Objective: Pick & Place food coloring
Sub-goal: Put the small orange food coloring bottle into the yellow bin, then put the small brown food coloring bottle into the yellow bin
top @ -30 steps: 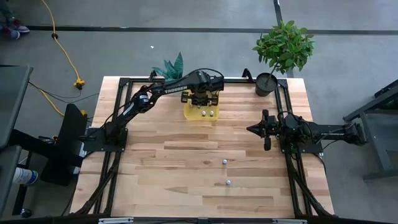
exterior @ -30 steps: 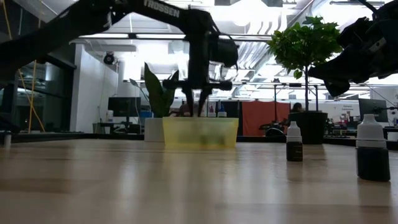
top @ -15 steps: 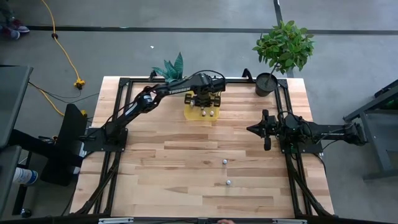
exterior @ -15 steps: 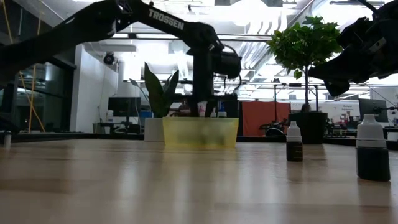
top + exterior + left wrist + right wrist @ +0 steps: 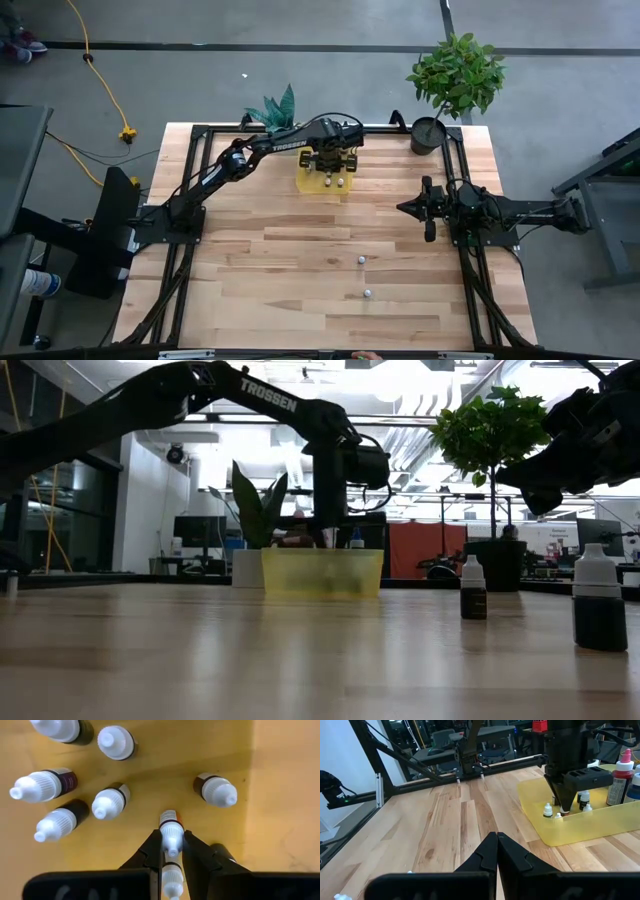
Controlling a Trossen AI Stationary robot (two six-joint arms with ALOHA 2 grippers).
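Note:
My left gripper (image 5: 171, 851) reaches down into the translucent yellow tray (image 5: 309, 182), (image 5: 322, 573), shut on a small white-capped food coloring bottle (image 5: 171, 825). Several more white-capped bottles (image 5: 107, 802) stand or lie on the tray floor around it. Two dark bottles stand upright on the bare table (image 5: 361, 259), (image 5: 368, 293), seen also in the low view (image 5: 473, 588), (image 5: 600, 600). My right gripper (image 5: 496, 842) is shut and holds nothing; it hovers over the table's right side (image 5: 428, 208). My left gripper pinches the bottle's white cap (image 5: 172, 840) between its two fingertips (image 5: 156, 851), coming from above and pointing down. The bottle hangs upright below the fingers inside the tray; whether its base rests on the tray floor I cannot tell.
A potted plant (image 5: 452, 80) stands at the far right corner and a smaller plant (image 5: 275, 108) at the far edge behind the tray. Larger bottles (image 5: 622, 775) stand by the tray's end. Bare wood (image 5: 260, 270) spreads across the table's near half.
My left gripper has come down from above the tray's rim into the tray, carrying the bottle with it, fingers still pointing down.

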